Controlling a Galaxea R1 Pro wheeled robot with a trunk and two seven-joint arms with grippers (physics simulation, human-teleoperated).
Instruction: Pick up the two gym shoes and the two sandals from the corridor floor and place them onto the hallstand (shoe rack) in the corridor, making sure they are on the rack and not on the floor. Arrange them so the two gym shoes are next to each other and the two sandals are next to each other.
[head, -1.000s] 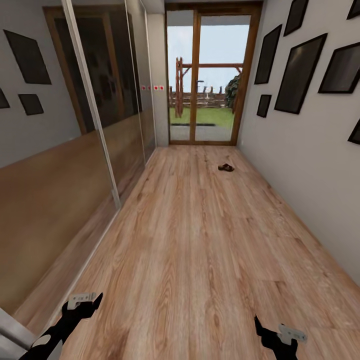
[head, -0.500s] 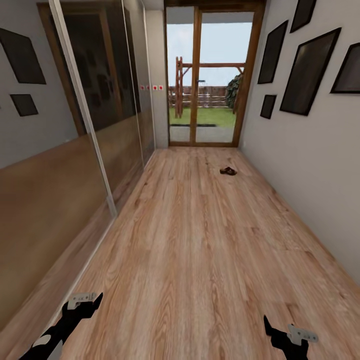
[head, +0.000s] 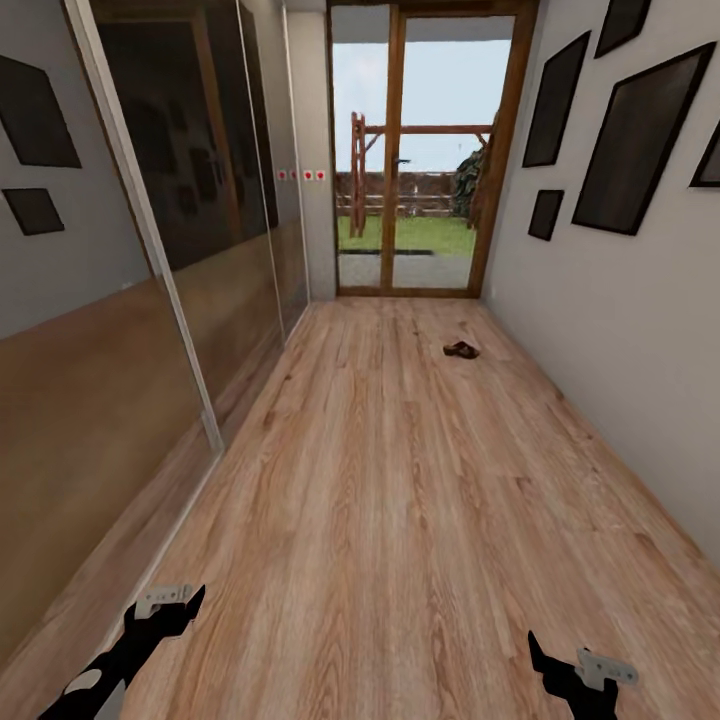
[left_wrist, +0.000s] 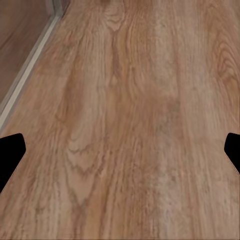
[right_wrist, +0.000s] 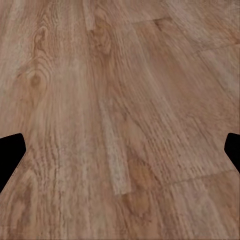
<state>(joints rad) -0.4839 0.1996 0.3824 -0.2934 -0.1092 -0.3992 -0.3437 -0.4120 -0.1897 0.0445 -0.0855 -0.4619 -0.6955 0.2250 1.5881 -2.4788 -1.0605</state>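
Ahead of you, at roughly one o'clock down the corridor floor (head: 400, 480), lies a single small dark-brown shape (head: 461, 350), most likely one of the sandals, though it is too far off to make out straps or sole. It rests well apart from both grippers, near the right-hand wall and short of the glass door (head: 410, 160) at twelve o'clock. Its long axis seems to run across the corridor, from nine to three o'clock, not along your line of travel. No gym shoes and no hallstand can be picked out from where you stand.

Your right gripper (head: 560, 672) is the nearer tool, since the shape sits to the right of centre; the left gripper (head: 165, 610) hangs low at seven o'clock beside the mirrored sliding panels (head: 150, 300). Both wrist views look straight down at bare planks with the black fingertips (left_wrist: 11, 150) (right_wrist: 11, 150) set far out at the edges, so both sets of fingers stand spread wide and carry nothing.

The floor is smooth, light-brown wood grain with visible knots and plank seams, flat and unobstructed between you and the shape. You will likely need to drive on and drift slightly right before any reach is possible.
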